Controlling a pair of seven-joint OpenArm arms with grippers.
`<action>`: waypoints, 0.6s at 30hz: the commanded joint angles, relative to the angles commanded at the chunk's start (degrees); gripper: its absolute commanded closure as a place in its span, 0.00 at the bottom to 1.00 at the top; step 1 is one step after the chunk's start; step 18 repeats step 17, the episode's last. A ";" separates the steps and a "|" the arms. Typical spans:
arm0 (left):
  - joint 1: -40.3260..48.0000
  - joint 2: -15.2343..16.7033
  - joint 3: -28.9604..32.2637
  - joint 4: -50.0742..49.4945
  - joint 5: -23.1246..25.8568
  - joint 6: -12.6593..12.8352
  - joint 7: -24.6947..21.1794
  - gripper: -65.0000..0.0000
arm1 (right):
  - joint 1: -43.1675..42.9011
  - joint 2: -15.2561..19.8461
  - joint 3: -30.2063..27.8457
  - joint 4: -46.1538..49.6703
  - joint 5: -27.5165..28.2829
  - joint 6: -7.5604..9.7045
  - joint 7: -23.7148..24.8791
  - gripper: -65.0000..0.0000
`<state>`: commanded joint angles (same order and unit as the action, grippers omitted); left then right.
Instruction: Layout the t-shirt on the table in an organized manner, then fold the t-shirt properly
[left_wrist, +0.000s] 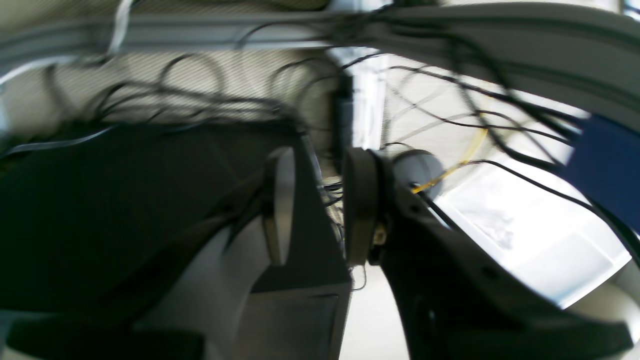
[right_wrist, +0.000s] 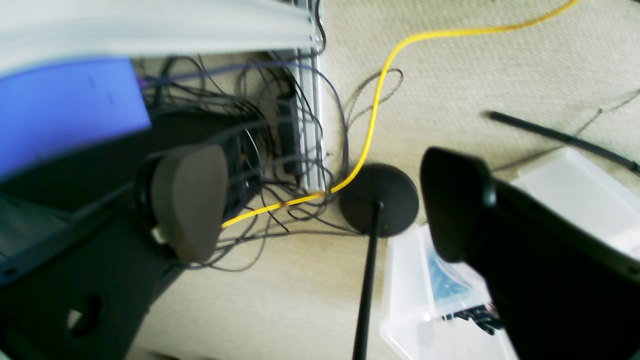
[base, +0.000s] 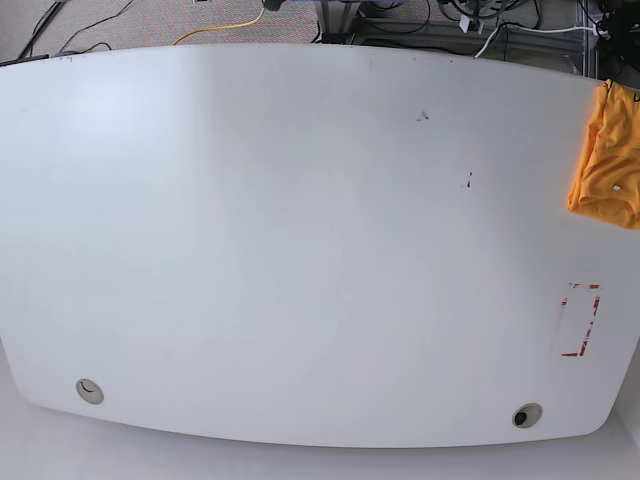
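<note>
Orange t-shirt (base: 608, 160) at table (base: 300, 250) edge, grippers elsewhere

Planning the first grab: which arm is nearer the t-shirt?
Likely left: the t-shirt lies at the table's edge on the left arm's side. Left pincer and right pincer both face floor cables, shirt unseen.

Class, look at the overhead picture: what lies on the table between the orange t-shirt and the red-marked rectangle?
Nothing: in the base view the stretch of white table between the t-shirt at the right edge and the red-marked rectangle below it is bare.
</note>
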<state>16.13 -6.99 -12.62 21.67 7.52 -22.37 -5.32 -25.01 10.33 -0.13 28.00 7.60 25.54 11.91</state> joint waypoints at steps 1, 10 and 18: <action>-0.62 0.00 0.09 -0.88 0.00 0.26 0.00 0.76 | 0.88 -0.09 0.00 -1.14 0.00 0.00 0.00 0.11; -3.52 0.18 3.34 -2.99 0.00 5.54 0.44 0.76 | 5.80 -1.05 0.00 -5.89 0.00 -2.20 -0.09 0.11; -6.24 0.79 4.75 -5.89 -0.09 6.42 0.18 0.76 | 7.65 -2.02 0.09 -5.80 0.09 -2.73 -2.64 0.11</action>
